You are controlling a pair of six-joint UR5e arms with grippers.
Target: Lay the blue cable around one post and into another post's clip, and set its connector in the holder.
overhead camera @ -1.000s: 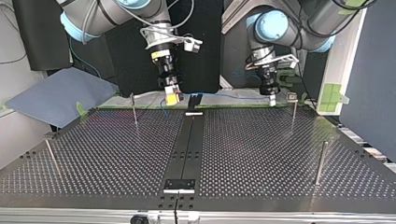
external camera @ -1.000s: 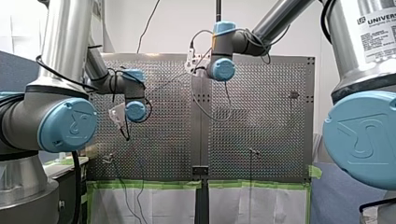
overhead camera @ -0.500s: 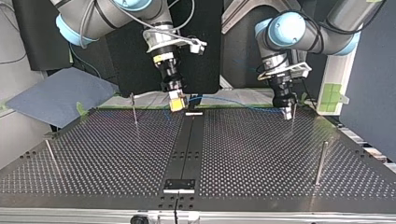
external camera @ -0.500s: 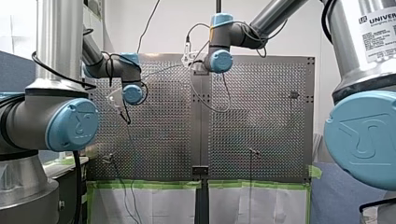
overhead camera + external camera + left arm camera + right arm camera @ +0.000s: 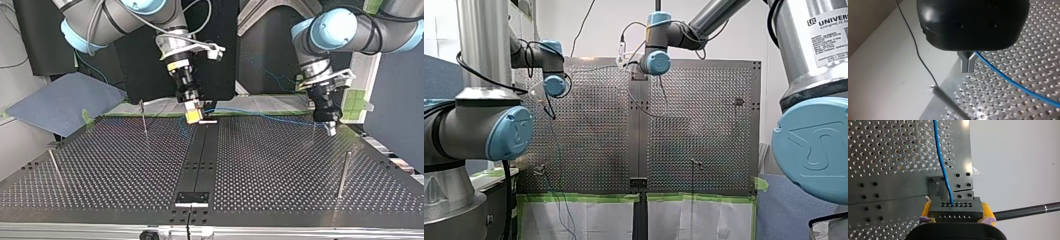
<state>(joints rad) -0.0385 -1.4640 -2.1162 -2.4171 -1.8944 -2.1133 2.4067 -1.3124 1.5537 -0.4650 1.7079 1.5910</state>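
Front view: my left arm [image 5: 555, 85] and my right arm [image 5: 656, 62] both reach to the taped edge of the bench [image 5: 704, 140]. Their wrists hide the grippers here, so I cannot tell either grip from this view.

Top view: the right gripper [image 5: 193, 116] hangs low over the bench's far edge, by the dark middle strip [image 5: 200, 155], with a yellow pad showing. The cable [image 5: 260, 116] runs from it, just above the bench, across to the left gripper [image 5: 330, 129] at the view's right. One post [image 5: 143, 117] stands at the view's left of the right gripper. Another post [image 5: 343, 172] stands nearer the camera, at the view's right.

Left wrist view: the left gripper's metal fingers [image 5: 965, 62] are pressed together on the cable. It leaves them sideways and slants off over the holes.

Right wrist view: the right gripper's pads [image 5: 926, 209] pinch the connector [image 5: 955, 211], a dark block with rows of holes. The cable rises from its upper face, ahead of the gripper, over the bench. A black rod [image 5: 1028, 210] lies beside the gripper.
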